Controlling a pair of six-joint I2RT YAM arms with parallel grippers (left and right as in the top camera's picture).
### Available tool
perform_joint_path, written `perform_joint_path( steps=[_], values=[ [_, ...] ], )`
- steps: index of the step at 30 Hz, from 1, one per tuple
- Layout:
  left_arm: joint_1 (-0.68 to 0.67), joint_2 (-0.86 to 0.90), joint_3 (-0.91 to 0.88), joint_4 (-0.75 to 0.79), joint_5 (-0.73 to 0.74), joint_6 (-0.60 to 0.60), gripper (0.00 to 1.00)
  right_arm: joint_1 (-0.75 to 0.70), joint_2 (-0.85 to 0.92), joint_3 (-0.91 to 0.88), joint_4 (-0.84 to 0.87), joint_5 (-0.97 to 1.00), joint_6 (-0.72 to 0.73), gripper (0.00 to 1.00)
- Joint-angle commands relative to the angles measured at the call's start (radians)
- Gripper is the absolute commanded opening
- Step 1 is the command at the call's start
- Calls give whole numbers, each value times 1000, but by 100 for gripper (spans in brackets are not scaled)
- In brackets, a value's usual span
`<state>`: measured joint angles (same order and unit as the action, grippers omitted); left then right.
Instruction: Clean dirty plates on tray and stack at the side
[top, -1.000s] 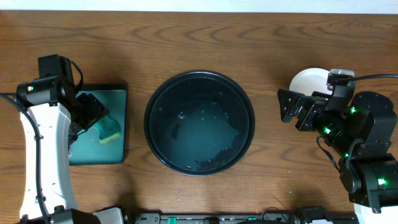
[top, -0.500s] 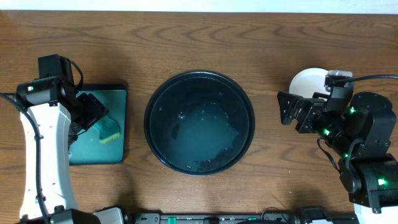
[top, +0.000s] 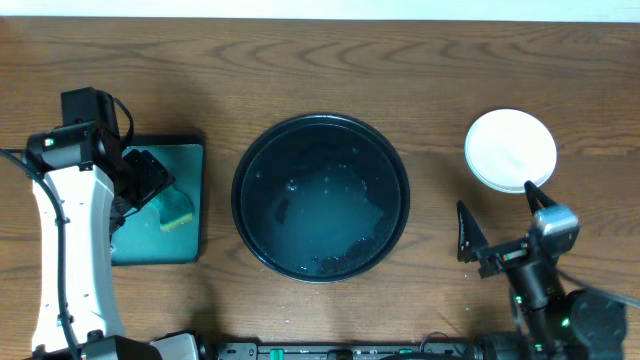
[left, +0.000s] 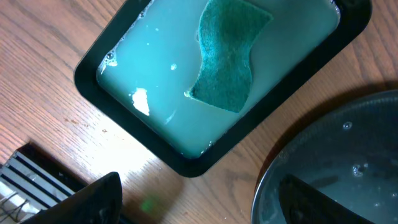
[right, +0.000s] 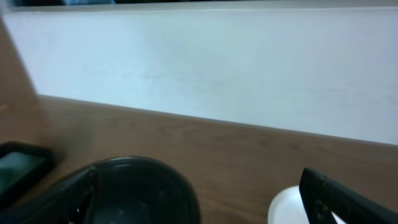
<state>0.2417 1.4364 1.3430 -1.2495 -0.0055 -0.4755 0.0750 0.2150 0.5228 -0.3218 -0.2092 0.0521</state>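
Note:
The large black tray (top: 320, 120) sits mid-table, wet, with no plate on it; it also shows in the left wrist view (left: 348, 162) and the right wrist view (right: 137, 186). The plates (top: 510, 150) lie stacked at the right, a white one on top; their edge shows in the right wrist view (right: 286, 208). My right gripper (top: 500, 215) is open and empty, raised near the front edge below the stack, and its jaws (right: 199, 208) face the back wall. My left gripper (top: 150, 178) is open and empty over the teal tray, and its jaws (left: 208, 205) hold nothing.
A rectangular dark-rimmed teal tray (top: 195, 200) at the left holds liquid and a green sponge (top: 175, 208); both show in the left wrist view, the rim (left: 186, 165) and the sponge (left: 230, 56). A pale wall runs behind the table.
My right arm has pulled back from the plate stack toward the front edge, uncovering the plates. The left arm has not moved.

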Motion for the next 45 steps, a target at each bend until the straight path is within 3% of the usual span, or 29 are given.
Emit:
perform_joint_path(
  steps=[1,5,18,24,30,45],
  values=[
    [4,2,-2,-3,-6,-16,81,-16,-116,-151,92,22,19,99],
    [4,2,-2,-3,-6,-16,81,-17,-212,-287,223,22,41,99],
    [4,2,-2,-3,-6,-16,81,-24,-209,-512,504,67,48,99],
    [4,2,-2,-3,-6,-16,81,-52,-209,-517,470,66,21,99],
    [4,2,-2,-3,-6,-16,81,-68,-209,-517,263,68,13,99],
    [4,2,-2,-3,-6,-16,81,-70,-209,-517,258,70,-8,99]
  ],
)
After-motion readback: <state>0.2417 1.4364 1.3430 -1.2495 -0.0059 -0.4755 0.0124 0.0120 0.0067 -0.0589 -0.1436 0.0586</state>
